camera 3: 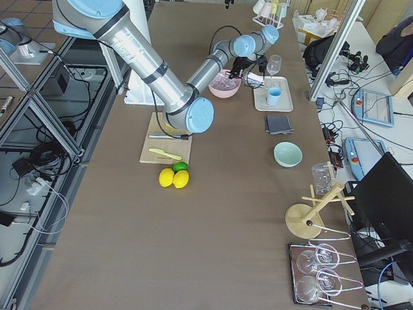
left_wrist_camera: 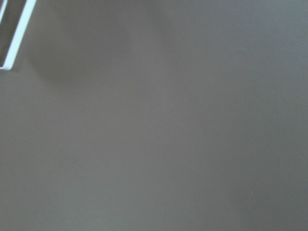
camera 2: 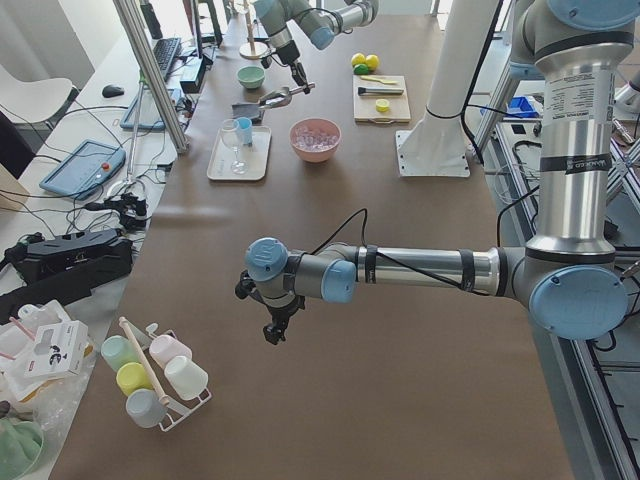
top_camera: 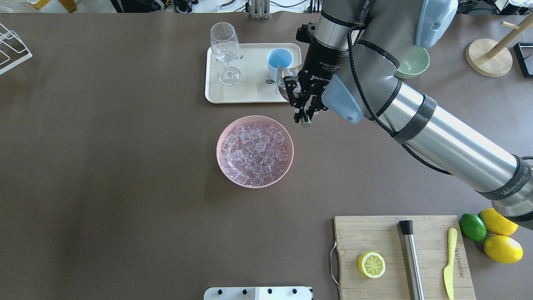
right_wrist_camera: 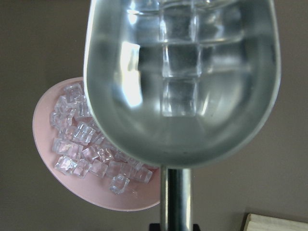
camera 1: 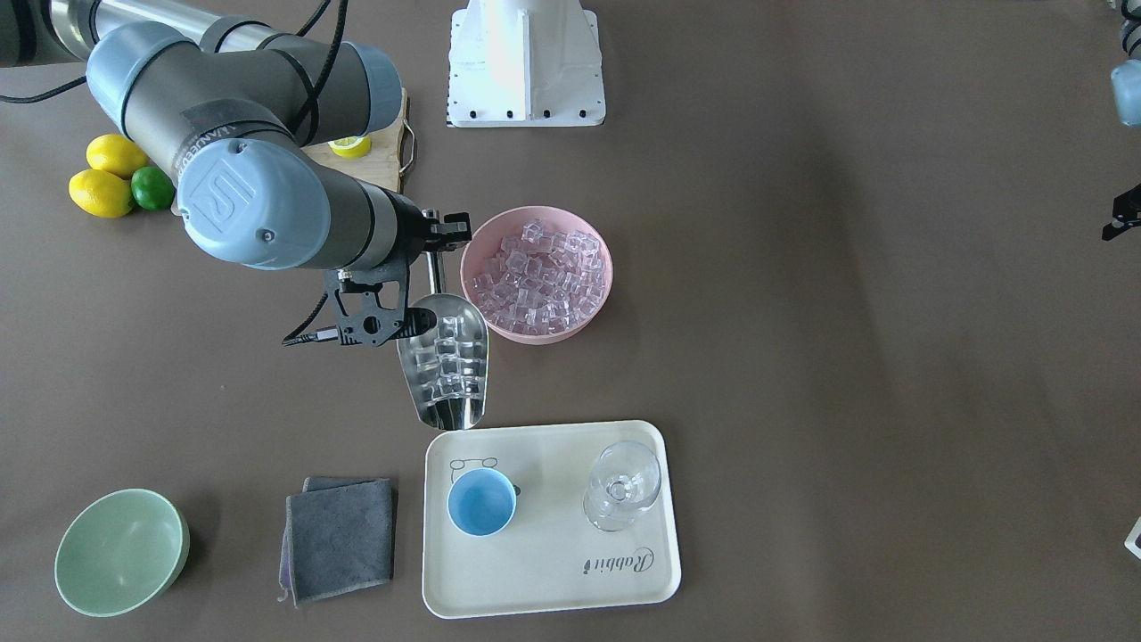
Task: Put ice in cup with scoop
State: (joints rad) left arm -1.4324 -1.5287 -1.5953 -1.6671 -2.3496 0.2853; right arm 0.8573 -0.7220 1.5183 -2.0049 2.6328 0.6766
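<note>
Nearest the operators' edge of the table (camera 1: 802, 357), a cream tray (camera 1: 553, 597) carries the light-blue cup (camera 1: 481, 502), standing upright at the end toward the robot's right, and a clear wine glass (camera 1: 622, 486) at the other end, the two apart from each other. Off the tray on the robot's right lie a folded grey cloth (camera 1: 340, 538) and, beyond it, a pale green bowl (camera 1: 120, 551).

Just behind the tray the steel scoop (camera 1: 446, 361) hangs in the air. Its open lip is at the tray's edge near the cup and its handle points back toward the robot. Several cubes of ice (camera 1: 448, 358) sit in the trough. The right gripper (top_camera: 306, 113) has its fingers clamped on the far end of the handle.

Beside the scoop, a little further back, a pink bowl (camera 1: 535, 337) rests on the table, heaped with more ice.

Further still, close to the robot's base on its right, is a wooden cutting board (top_camera: 374, 233) with a lemon half (top_camera: 371, 264) on it. Two whole lemons (top_camera: 502, 248) and a lime (top_camera: 472, 227) lie together beside it.

Far off along the table on the robot's left, the left gripper (camera 2: 272, 330) hangs well above bare tabletop. I cannot tell how wide its fingers stand.
</note>
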